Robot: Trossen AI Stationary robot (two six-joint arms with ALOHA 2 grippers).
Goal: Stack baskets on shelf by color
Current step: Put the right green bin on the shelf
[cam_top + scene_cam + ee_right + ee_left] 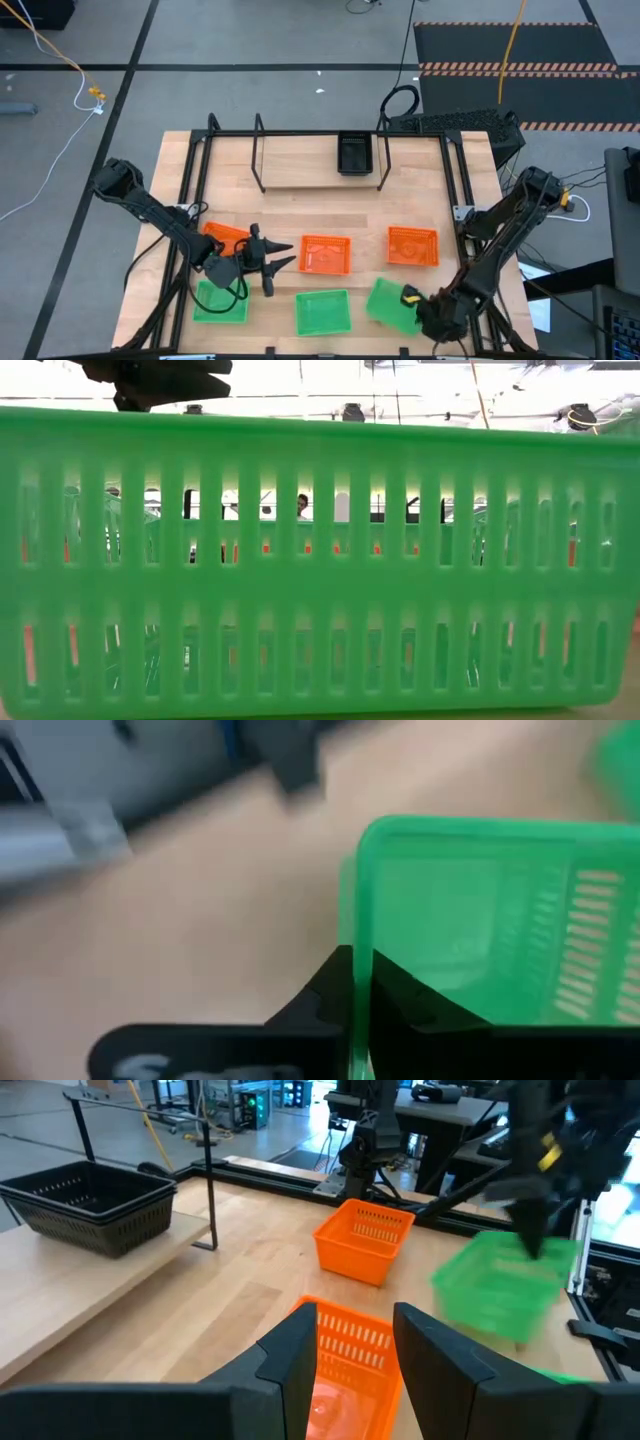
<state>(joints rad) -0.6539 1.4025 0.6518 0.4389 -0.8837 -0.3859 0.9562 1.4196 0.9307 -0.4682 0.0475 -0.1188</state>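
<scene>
One black basket sits on the shelf at the table's far side. Three orange baskets rest on the table in a row. Nearer lie two green baskets, and a third green basket is in my right gripper. My left gripper is open and level, its fingers just short of the middle orange basket's left end. A green basket fills the low view. My right gripper pinches one side wall of the green basket at its rim, one finger inside and one outside. It comes slanting down from the table's right side. In the left wrist view the green basket is tilted and appears lifted off the table.
The shelf's black hoop uprights stand either side of the ledge, and room is free to the left of the black basket. Black frame rails run along the table's left and right sides. Bare wood lies between the shelf and the orange row.
</scene>
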